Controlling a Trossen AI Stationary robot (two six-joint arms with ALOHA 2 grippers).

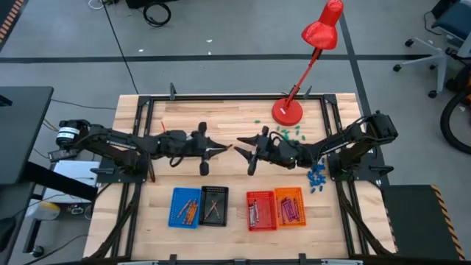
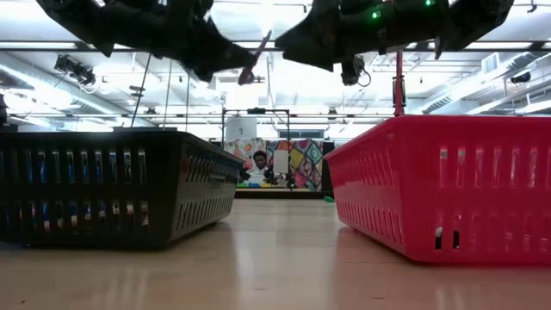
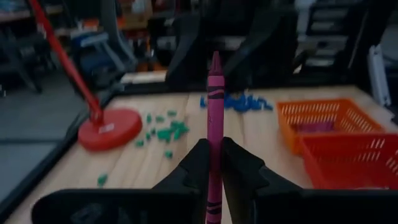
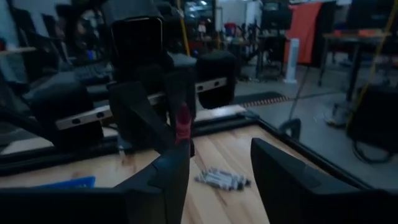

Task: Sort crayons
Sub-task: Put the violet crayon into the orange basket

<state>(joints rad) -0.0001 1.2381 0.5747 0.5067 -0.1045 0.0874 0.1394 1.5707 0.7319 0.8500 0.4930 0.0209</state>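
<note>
Left gripper (image 3: 214, 163) clamped on magenta crayon (image 3: 214, 118), mid-table above the baskets, long axis pointing toward 3 o'clock. Right gripper (image 1: 241, 143) just beyond the tip, fingers apart, nothing held. Orange basket (image 1: 289, 207) with matching crayons lies toward 5 o'clock; left arm carries.

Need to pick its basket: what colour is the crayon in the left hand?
Magenta-pink, with a dark label band. The crayon shows best in the left wrist view.
</note>
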